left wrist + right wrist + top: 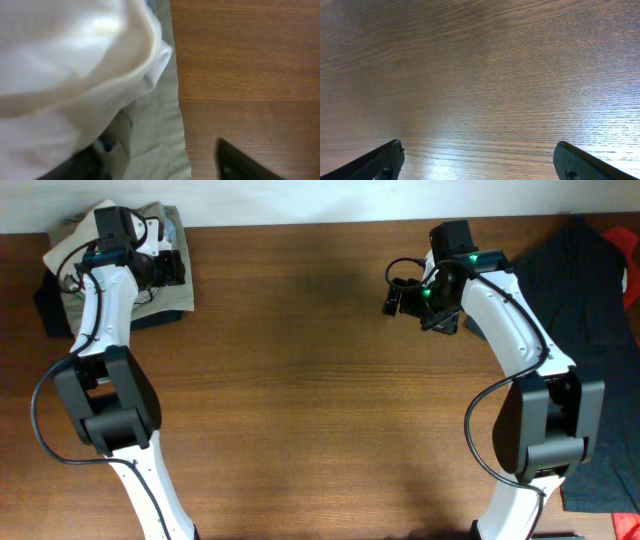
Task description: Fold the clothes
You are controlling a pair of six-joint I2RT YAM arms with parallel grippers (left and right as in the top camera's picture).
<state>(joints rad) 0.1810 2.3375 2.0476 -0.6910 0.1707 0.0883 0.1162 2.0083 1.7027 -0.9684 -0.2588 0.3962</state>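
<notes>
The white T-shirt [68,242] lies folded on a khaki pile at the table's far left corner. In the left wrist view the shirt [65,65] fills the upper left as soft white folds. My left gripper [165,268] hovers over the pile's right side. It [155,170] is open, with one dark finger [75,167] by the shirt's edge and the other finger [240,165] over bare wood. Khaki cloth and bare wood lie between them. My right gripper [405,295] is far from the shirt, open [477,165] above bare table.
Folded khaki trousers [165,308] [155,130] lie under the shirt. A large dark charcoal garment [585,280] covers the table's right end, with something red [625,245] at its far corner. The brown wooden table [300,370] stretches between the arms.
</notes>
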